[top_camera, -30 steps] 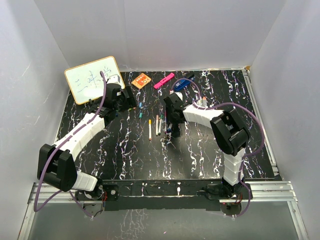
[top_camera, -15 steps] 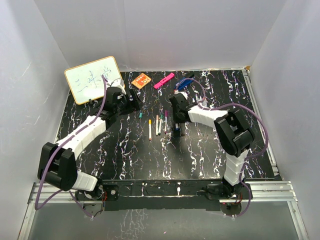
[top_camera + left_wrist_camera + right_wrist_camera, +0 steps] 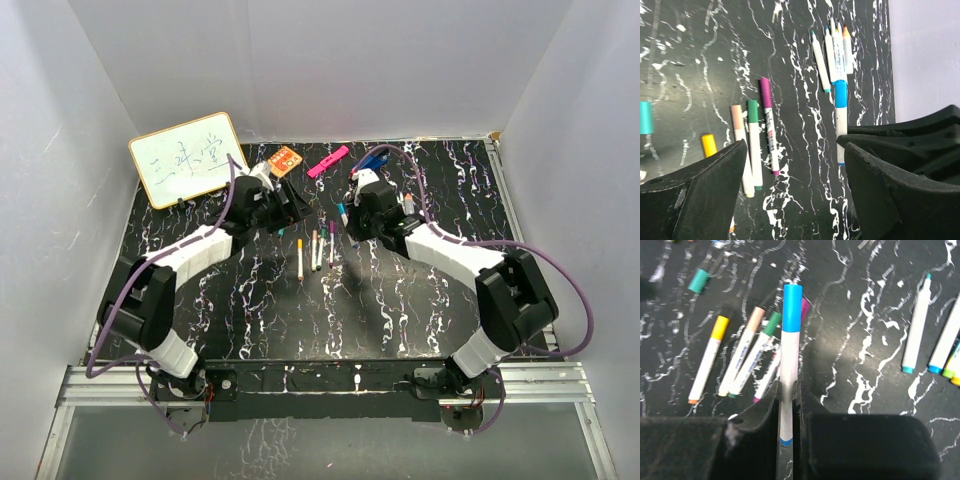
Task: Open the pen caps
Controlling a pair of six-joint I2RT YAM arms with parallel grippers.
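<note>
My right gripper (image 3: pixel 789 390) is shut on a white pen (image 3: pixel 788 365) near its lower end, and the pen's blue cap (image 3: pixel 791 307) sticks out beyond the fingers. In the top view the right gripper (image 3: pixel 350 222) hovers at the mid-back of the table. The left gripper (image 3: pixel 795 190) is open over bare table, just left of that pen (image 3: pixel 840 125). Capped pens lie side by side: yellow (image 3: pixel 719 327), beige (image 3: pixel 755 319), green (image 3: pixel 772 324) and purple (image 3: pixel 765 92). A loose teal cap (image 3: pixel 699 280) lies apart. From above, the left gripper (image 3: pixel 297 208) is beside this row (image 3: pixel 318 250).
Several uncapped pens (image 3: pixel 917 325) lie to the right of the held one. At the back stand a small whiteboard (image 3: pixel 185 157), an orange card (image 3: pixel 283 160), a pink highlighter (image 3: pixel 328 160) and a blue clip-like tool (image 3: pixel 368 165). White walls close in three sides.
My right gripper has shut on the blue-capped pen and lifted it. The left arm has swung right, closer to the pens, its jaws still open.
</note>
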